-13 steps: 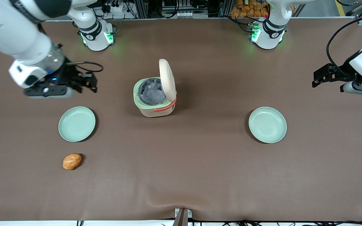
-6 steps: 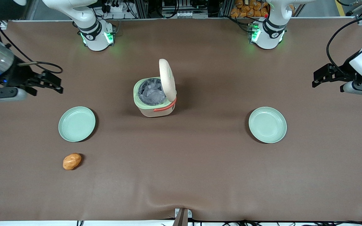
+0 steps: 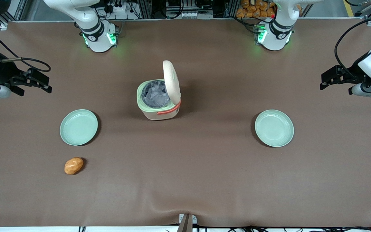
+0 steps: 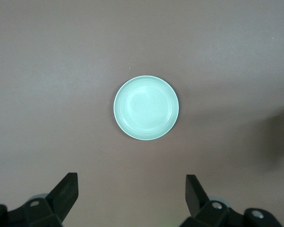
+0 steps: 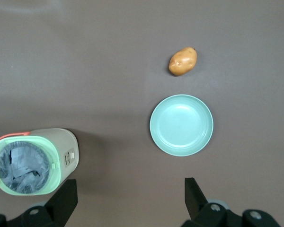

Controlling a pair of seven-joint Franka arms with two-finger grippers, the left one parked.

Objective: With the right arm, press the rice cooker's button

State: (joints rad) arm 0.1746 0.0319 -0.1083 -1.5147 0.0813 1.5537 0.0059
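Note:
The rice cooker (image 3: pixel 158 100) stands mid-table, cream and pale green with an orange handle, its lid (image 3: pixel 171 80) tipped up open over a crumpled liner. In the right wrist view the rice cooker (image 5: pixel 35 161) shows a small button panel (image 5: pixel 70 159) on its side wall. The right arm's black gripper (image 3: pixel 42 83) hovers high at the working arm's end of the table, well apart from the cooker. Its fingers (image 5: pixel 66 198) are spread wide, so my gripper (image 5: pixel 130 191) is open with only bare table between them.
A pale green plate (image 3: pixel 78 127) lies nearer the front camera than the gripper, with a potato (image 3: pixel 73 165) nearer still. A second green plate (image 3: pixel 274 128) lies toward the parked arm's end. The brown mat (image 3: pixel 204 180) covers the table.
The right arm has swung away from the cooker toward its own end of the table, now partly out of the front view. The cooker, plates and potato have not moved.

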